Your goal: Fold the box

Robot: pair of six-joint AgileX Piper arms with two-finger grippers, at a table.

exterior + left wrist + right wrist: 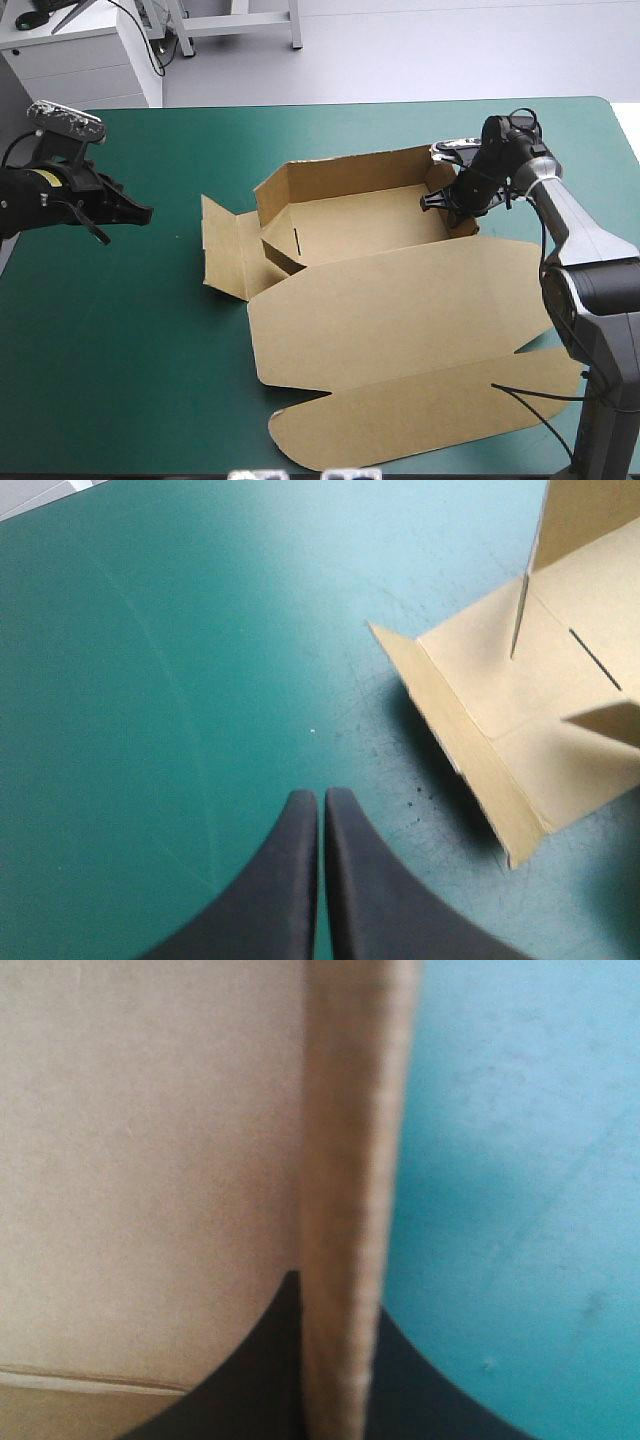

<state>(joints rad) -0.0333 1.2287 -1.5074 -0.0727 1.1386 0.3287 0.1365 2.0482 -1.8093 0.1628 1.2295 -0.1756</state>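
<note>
While tight on plain brown box [400, 300] wall, right gripper [435, 200].

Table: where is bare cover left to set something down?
Bare teal-green cover fills the left side, between the box and the left gripper, down to the near edge. Crowded right: the lid, right gripper clamping a wall.

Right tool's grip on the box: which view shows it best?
Right wrist view: the right tool is all but shut on the box, its wall edge between the fingers. The high view shows the tool at that wall, contact unclear. The left wrist view shows only the box's far flap end.
</note>
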